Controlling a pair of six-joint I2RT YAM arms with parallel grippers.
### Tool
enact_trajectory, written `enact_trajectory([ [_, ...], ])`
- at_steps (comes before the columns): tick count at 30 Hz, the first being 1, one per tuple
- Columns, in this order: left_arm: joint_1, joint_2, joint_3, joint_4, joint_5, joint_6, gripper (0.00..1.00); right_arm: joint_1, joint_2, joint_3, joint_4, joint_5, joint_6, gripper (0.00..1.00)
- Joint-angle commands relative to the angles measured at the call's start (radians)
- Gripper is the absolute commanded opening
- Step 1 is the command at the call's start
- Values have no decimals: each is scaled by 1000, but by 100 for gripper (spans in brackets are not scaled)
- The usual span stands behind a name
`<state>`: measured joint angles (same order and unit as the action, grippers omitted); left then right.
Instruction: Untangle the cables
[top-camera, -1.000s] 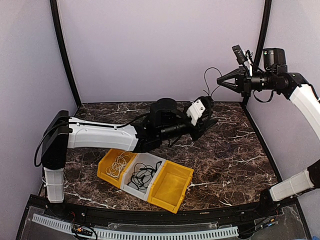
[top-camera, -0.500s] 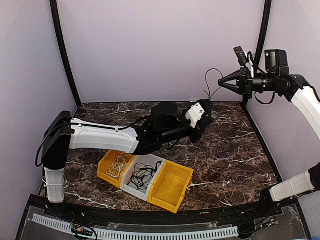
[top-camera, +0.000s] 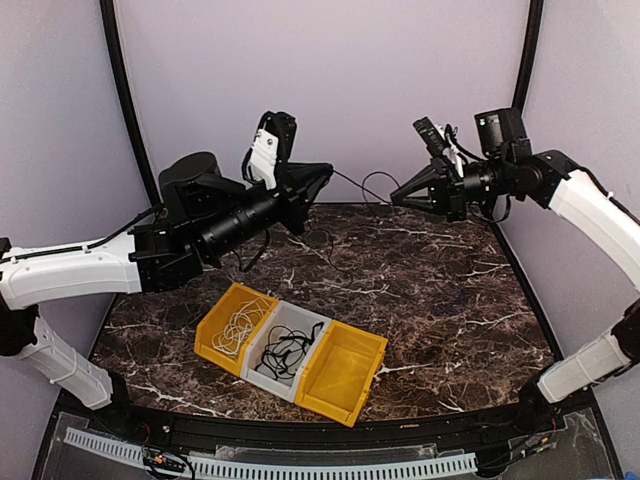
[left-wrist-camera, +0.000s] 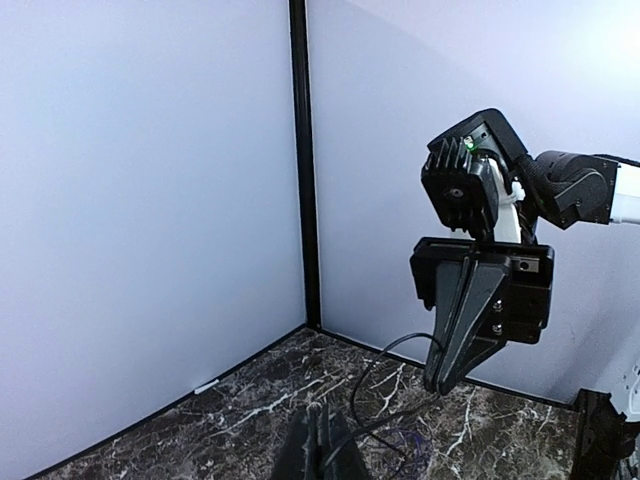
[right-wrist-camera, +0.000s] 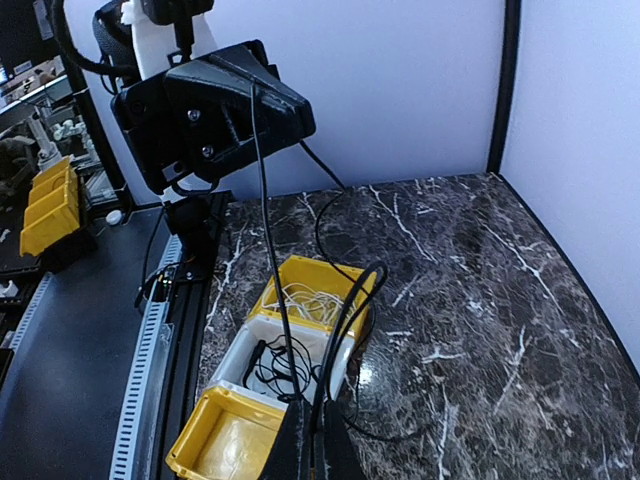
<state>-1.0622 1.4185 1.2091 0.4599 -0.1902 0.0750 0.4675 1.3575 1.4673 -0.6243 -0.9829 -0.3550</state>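
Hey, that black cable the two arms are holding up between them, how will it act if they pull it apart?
Probably floppy: the black cable sags and curls into a loop between the left tool and the right tool. Likely light, since thin pinched tips alone carry it. Its loop may kink or snag rather than straighten cleanly.

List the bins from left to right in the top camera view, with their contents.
yellow bin with white cable → white bin with black cables → empty yellow bin
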Motion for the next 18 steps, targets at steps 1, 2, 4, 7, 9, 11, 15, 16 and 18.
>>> enact_trajectory([
  [1, 2, -115, -92, -112, -65, -130, 0, 89, 82, 80, -25, 43, -34, 0],
  [2, 2, -133, -107, -119, -71, -143, 0, 107, 106, 93, -27, 41, -35, 0],
  [4, 2, -204, -157, -125, -102, -176, 0, 143, 150, 113, -26, 44, -38, 0],
  [7, 2, -268, -257, -125, -129, -230, 0, 193, 214, 125, -23, 47, -44, 0],
  [9, 1, -307, -316, -123, -149, -259, 0, 219, 257, 126, -23, 45, -49, 0],
  [11, 2, -339, -371, -124, -171, -282, 0, 244, 298, 126, -28, 51, -58, 0],
  [15, 2, -370, -462, -129, -203, -309, 0, 283, 374, 124, -28, 48, -55, 0],
  [16, 2, -366, -485, -130, -206, -315, 0, 291, 388, 126, -29, 47, -53, 0],
  [18, 2, -349, -518, -121, -202, -329, 0, 310, 415, 123, -31, 48, -53, 0],
])
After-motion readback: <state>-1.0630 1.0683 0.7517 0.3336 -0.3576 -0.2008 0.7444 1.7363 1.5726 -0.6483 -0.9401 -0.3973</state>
